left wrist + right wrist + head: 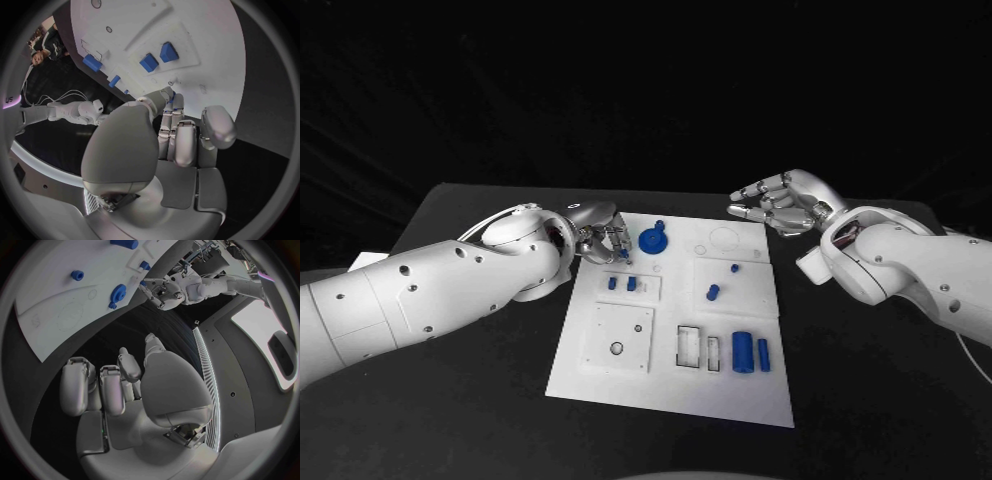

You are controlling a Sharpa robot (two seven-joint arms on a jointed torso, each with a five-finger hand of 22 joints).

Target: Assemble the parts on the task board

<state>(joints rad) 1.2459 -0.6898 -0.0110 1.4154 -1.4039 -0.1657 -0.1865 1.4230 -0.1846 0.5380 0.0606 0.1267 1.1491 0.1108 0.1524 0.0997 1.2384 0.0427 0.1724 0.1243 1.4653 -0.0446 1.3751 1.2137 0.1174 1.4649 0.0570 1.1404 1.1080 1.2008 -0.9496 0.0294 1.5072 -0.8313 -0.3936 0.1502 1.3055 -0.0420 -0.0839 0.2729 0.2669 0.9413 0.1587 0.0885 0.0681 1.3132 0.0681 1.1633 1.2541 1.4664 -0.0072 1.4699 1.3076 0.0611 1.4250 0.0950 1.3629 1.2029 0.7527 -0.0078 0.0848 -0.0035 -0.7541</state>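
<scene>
Both robot hands near the task board (678, 330)

Left robot hand (600, 240) pinches a small blue part (619, 251) at the board's edge; right robot hand (783, 203) hovers curled, holding nothing.

Bare black surface (473, 400) all round the task board (733, 390), open on the near, left and right sides. Over the board's far left edge, blocked by the left hand (600, 240), fingers (620, 250) just beside the blue round part (653, 240). Off the far right corner, held above the surface: the right hand (783, 202), curled in, holding nothing. Between the two hands, an open gap over the board's far end. Low blue parts (750, 352) dotted across the middle and near right.
</scene>
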